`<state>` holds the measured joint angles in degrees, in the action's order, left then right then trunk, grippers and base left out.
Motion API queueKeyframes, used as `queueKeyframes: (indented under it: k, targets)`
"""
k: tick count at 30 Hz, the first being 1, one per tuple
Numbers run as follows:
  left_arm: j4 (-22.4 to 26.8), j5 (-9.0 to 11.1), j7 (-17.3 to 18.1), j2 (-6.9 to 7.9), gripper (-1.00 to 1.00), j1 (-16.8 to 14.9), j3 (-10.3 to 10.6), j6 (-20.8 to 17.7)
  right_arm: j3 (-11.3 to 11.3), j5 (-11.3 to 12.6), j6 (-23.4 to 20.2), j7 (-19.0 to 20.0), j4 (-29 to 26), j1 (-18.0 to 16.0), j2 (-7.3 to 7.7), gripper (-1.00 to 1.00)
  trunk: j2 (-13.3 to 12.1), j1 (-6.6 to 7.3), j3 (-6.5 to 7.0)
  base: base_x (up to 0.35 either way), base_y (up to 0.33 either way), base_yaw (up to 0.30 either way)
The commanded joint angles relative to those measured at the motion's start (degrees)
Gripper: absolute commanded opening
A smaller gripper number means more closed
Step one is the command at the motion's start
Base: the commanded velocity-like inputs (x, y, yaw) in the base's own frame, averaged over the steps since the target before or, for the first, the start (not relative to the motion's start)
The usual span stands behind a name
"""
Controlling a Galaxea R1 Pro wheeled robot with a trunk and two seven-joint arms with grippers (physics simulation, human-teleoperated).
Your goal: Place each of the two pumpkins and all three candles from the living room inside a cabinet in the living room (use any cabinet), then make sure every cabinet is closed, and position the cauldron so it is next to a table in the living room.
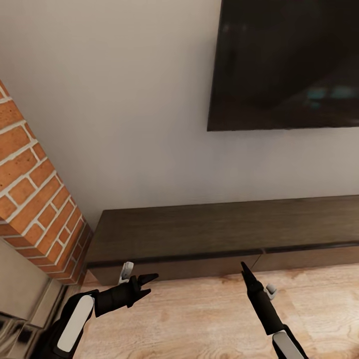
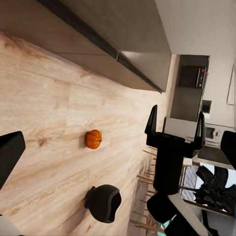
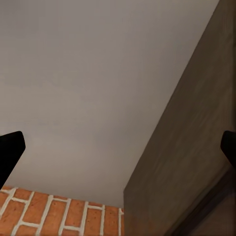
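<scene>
The long dark-brown cabinet runs along the wall in front of me, its drawer fronts flush and shut. My left gripper hovers open over the floor just before the cabinet's left end. My right gripper hovers open near the seam between two drawer fronts. In the left wrist view a small orange pumpkin lies on the wood floor, and the black cauldron sits beside it. The cabinet runs past them. Both grippers are empty. The candles and the table are out of view.
A brick column stands close on my left, with a dark TV on the wall above the cabinet. Dining chairs with light wooden legs stand past the pumpkin. The right wrist view takes in wall, bricks and the cabinet's side.
</scene>
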<state>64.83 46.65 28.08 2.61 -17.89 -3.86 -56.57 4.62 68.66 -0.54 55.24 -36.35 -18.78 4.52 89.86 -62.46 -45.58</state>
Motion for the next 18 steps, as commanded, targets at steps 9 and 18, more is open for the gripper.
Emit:
queueKeyframes:
  k: [9,18]
  targets:
    - [0.0,0.4,2.4,0.17,1.0,0.0,0.0,-0.5,0.2,1.3,0.3,0.4,0.3,0.0,-0.06,1.0,3.6,-1.98,-1.66,0.0,0.0,0.0]
    - [-0.1,0.5,4.8,1.22,1.0,0.0,0.4,-0.5,0.2,1.4,-1.0,0.7,0.2,0.0,0.2,1.0,7.3,-3.96,-3.28,0.0,0.0,0.0]
